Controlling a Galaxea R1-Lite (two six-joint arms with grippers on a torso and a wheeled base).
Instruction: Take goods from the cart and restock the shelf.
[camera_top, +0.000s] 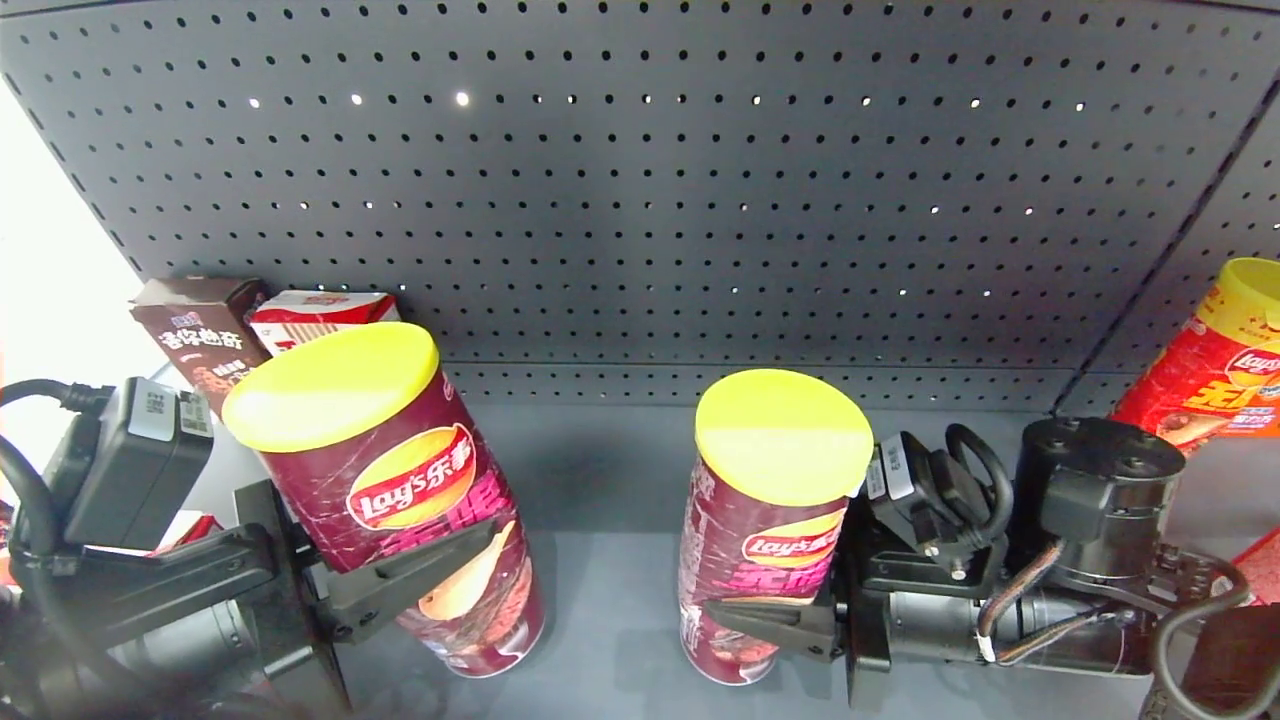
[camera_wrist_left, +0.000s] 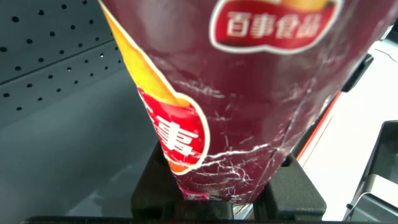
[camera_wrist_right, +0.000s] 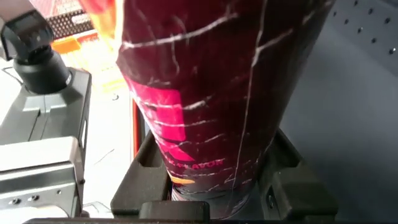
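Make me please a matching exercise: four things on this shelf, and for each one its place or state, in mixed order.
1 left maroon can
2 right maroon can
3 red can
4 brown box

A upright, in the right hand
B far right of the shelf
C tilted, in the left hand
D back left, near the pegboard

Pairs: 1-C, 2-A, 3-B, 4-D

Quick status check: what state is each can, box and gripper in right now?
left can: lid on, tilted, held by left gripper
right can: lid on, nearly upright, held by right gripper
red can: lid on, ungripped, far right
brown box: standing, back left
red-and-white box: standing beside brown box
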